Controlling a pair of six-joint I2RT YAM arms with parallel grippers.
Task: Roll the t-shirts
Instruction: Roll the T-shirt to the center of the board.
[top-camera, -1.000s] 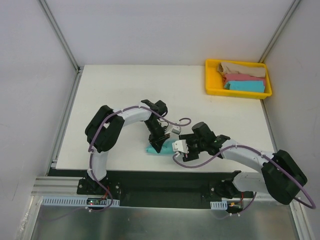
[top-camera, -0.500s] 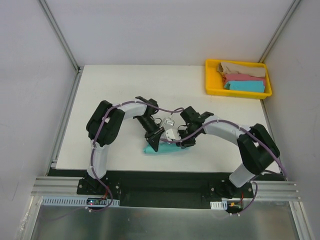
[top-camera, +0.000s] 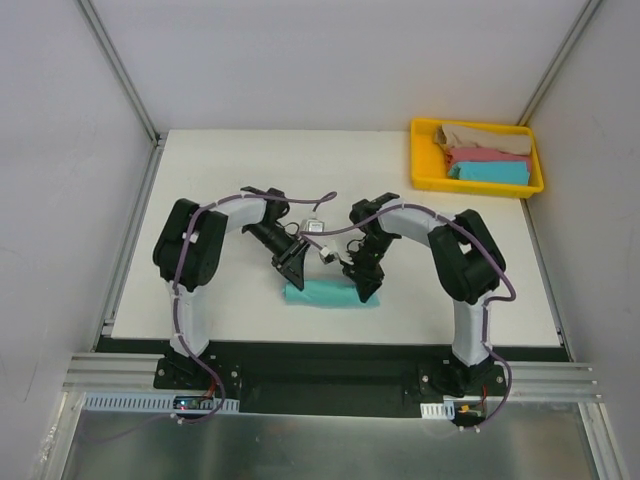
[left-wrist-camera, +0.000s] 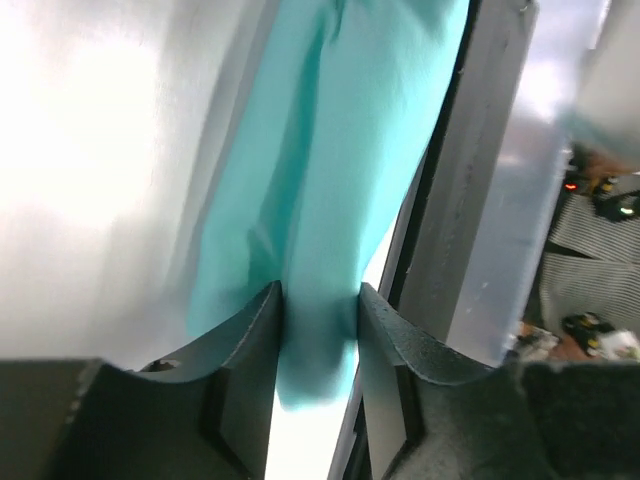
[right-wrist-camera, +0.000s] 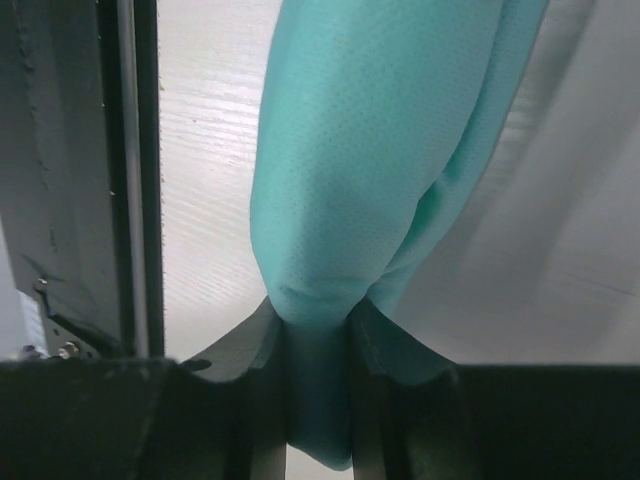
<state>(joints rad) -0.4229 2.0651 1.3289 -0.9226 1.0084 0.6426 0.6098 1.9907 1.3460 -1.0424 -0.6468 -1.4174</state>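
A teal t-shirt (top-camera: 330, 295), rolled into a short bundle, lies near the table's front edge. My left gripper (top-camera: 290, 283) is opening at its left end; the left wrist view shows the teal cloth (left-wrist-camera: 330, 200) between the fingers (left-wrist-camera: 250, 350). My right gripper (top-camera: 366, 290) is shut on its right end; the right wrist view shows the cloth (right-wrist-camera: 360, 170) squeezed between the fingers (right-wrist-camera: 385, 345). A tan t-shirt (top-camera: 485, 137), a pink one (top-camera: 485, 155) and a sky-blue one (top-camera: 490, 172) lie in the yellow tray.
The yellow tray (top-camera: 420, 160) stands at the back right corner of the white table (top-camera: 220, 180). The table's front edge with a dark rail (top-camera: 330, 350) runs just below the teal bundle. Grey walls enclose the table on three sides.
The right gripper has closed on the bundle's right end, and the left one is opening at its left end; the right arm came in from the front right. The bundle now lies straighter and more spread along the front edge.
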